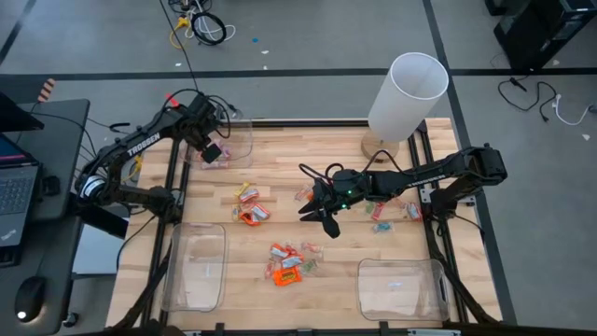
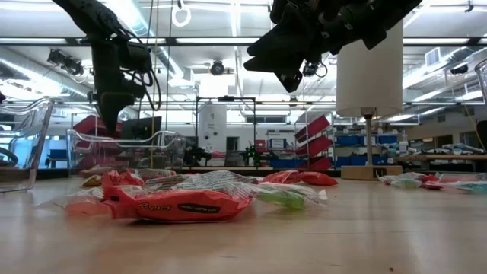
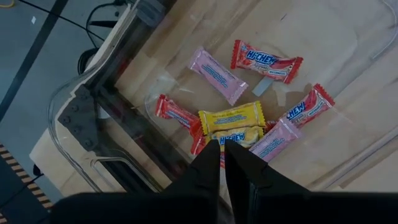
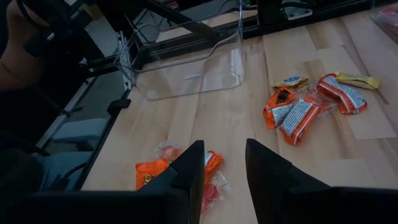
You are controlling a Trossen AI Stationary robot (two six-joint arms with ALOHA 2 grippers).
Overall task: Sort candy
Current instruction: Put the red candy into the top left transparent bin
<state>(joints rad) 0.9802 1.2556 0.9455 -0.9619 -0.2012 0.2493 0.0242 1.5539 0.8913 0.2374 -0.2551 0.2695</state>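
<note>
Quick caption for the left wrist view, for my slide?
Left gripper, jaws nearly shut, above pink, red and yellow candy lying in a clear bin.

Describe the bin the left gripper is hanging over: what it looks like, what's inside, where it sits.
The clear plastic bin sits at the table's far left corner, upright, with rounded corners and see-through walls. Inside, on its floor, lie several wrapped candies: red, pink and yellow Hi-Chew pieces, some overlapping in a loose cluster, two lying apart. The left gripper hangs above them with fingers shut, holding nothing visible and not touching the bin's walls.
</note>
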